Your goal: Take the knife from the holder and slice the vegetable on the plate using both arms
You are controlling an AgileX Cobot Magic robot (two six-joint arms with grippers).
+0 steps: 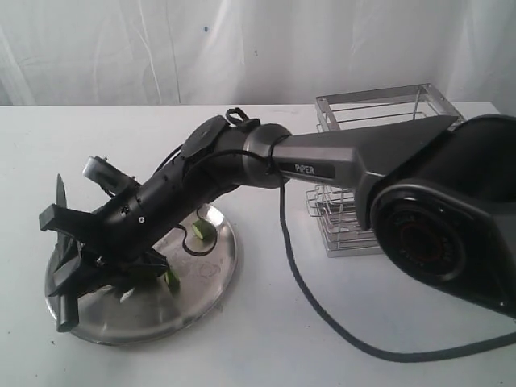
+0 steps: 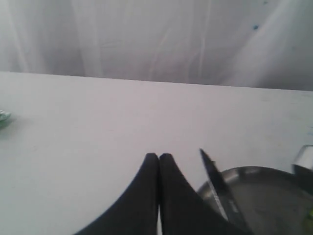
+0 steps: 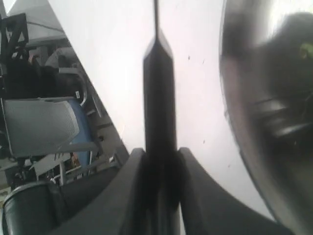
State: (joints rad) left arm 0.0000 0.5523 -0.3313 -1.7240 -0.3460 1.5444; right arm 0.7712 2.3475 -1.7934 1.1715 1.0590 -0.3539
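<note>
Off the left rim of the plate [image 1: 205, 286], your right gripper [image 3: 159, 156] has its jaws part-closed around the knife [image 3: 159, 98] handle. The blade tip is up and points away from the plate. The vegetable [image 1: 199, 230] shows as green bits on the plate, half hidden under the right arm [image 1: 339, 161]. Your left gripper [image 2: 159, 157] is fully closed on nothing, beside the plate, touching neither plate nor vegetable. Main risk: if you cut with nothing pinning the vegetable, it rolls or skids on the shiny steel and the blade skates. Second: the slim handle can twist in the jaws under load, so the edge lands flat. Third: bringing the left in under the right arm, which spans the plate, invites a clash. The plate looks unfixed, so side force may shove it. The holder [image 1: 343, 230] sits well apart from the plate, behind the right arm.
</note>
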